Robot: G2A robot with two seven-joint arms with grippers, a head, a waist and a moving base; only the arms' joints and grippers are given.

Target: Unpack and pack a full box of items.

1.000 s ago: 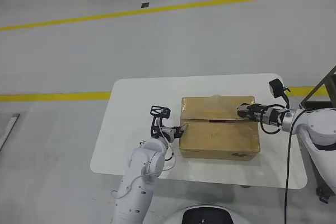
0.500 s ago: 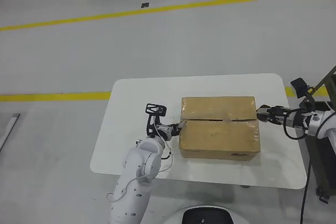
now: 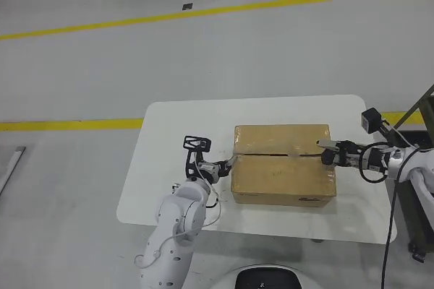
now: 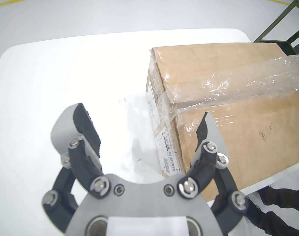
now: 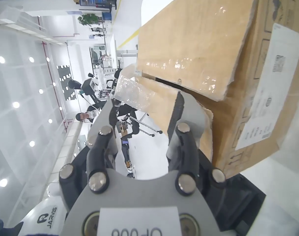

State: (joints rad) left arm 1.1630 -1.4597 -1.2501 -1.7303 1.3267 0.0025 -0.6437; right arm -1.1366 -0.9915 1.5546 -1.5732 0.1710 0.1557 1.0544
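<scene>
White bench (image 3: pixel 166 137) on a grey floor with yellow lines (image 3: pixel 58 124), and the brown cardboard box (image 3: pixel 282 177) sits right of the middle. Left end effector (image 4: pixel 143 116) is at the box's left end, fingers spread wide, 1 by the near flap's corner, 1 over bare bench. Right end effector (image 5: pixel 146 101) is at the opposite end, also spread, level with the seam. 2 flaps, a dark gap between them, crinkled glossy clear tape (image 4: pixel 237 84) lifting along it. White labels (image 5: pixel 269 82) on both ends. Green frame (image 4: pixel 280 18) stands beyond the bench's right edge.

White printed label (image 5: pixel 269 84) on the cardboard box (image 5: pixel 188 25) end, barcode sticker (image 4: pixel 167 155) on its opposite end, handwritten black mark (image 4: pixel 267 130) on its top.
</scene>
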